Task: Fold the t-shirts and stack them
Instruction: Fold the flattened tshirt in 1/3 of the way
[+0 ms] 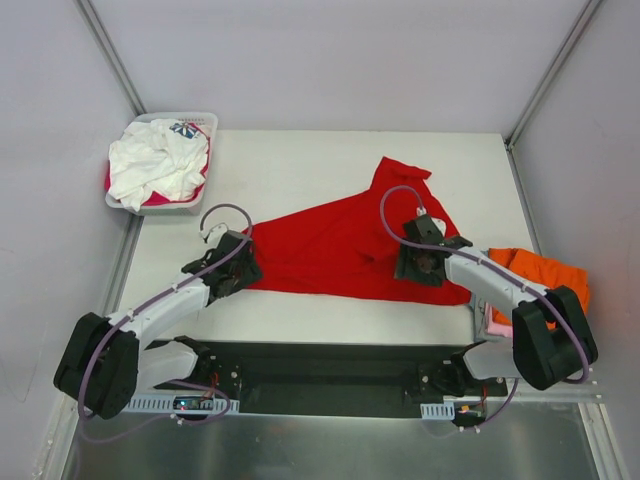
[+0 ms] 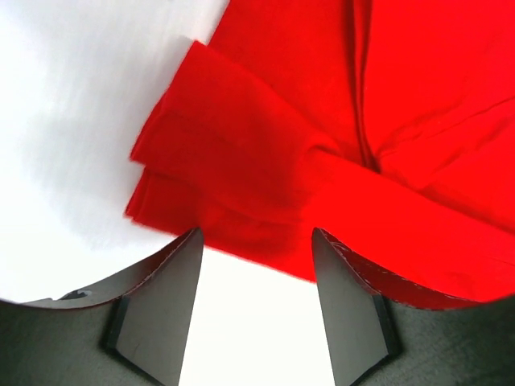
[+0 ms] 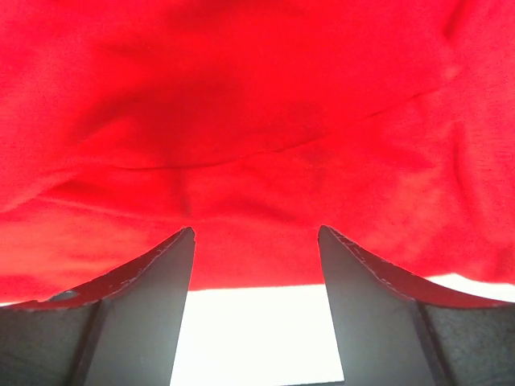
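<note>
Far left corner of counter (image 1: 300, 165): white basket (image 1: 160, 208), filled with a crumpled white printed t-shirt (image 1: 155, 165).

Mid-counter: red t-shirt (image 1: 330, 245), spread wide, creased, one sleeve doubled over at left.

Left tool (image 2: 256, 233) spread at that sleeve's edge, right tool (image 3: 256, 232) spread at the near hem.

Right edge: bunched orange t-shirt (image 1: 540, 270).

T-shirt (image 1: 335, 250) on table (image 1: 300, 165), left hand (image 1: 235, 265) and right hand (image 1: 420, 262) at its ends; basket (image 1: 165, 207) far-left, shirt pile (image 1: 545, 272) near-right.

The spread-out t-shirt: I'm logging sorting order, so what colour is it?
The t-shirt is plain bright red; top external view shows it best.
</note>
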### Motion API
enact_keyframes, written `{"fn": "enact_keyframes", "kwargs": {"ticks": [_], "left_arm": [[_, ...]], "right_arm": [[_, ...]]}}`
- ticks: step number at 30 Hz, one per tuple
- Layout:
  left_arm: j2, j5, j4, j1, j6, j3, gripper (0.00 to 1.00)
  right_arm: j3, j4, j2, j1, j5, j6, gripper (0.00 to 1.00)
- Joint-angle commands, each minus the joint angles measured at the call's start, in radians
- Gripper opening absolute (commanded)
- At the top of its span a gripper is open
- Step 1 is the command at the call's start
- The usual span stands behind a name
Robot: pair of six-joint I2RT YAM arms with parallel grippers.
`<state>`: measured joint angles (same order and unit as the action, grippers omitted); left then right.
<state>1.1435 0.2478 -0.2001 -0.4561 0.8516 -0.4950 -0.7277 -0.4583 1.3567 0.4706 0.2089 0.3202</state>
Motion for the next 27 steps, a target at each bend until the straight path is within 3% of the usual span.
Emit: {"fn": "enact_keyframes", "kwargs": {"ticks": [1,7,14,27], "left_arm": [[-0.022,0.031,-0.093,-0.009,-0.058,-0.152,0.58],[0.187,0.024,-0.084,-0.009,-0.111,-0.321,0.6],[0.352,-0.073,-0.019,-0.059,-0.2,-0.448,0.61],[0.513,-0.137,-0.013,-0.092,-0.23,-0.484,0.53]], "right_arm": [[-0.186,-0.078,-0.059,0.003,0.064,-0.023,0.67],[-0.335,-0.086,0.022,0.003,0.07,-0.061,0.68],[-0.335,-0.053,0.084,-0.001,0.052,-0.049,0.68],[-0.332,-0.02,0.13,-0.024,0.032,-0.036,0.67]]}}
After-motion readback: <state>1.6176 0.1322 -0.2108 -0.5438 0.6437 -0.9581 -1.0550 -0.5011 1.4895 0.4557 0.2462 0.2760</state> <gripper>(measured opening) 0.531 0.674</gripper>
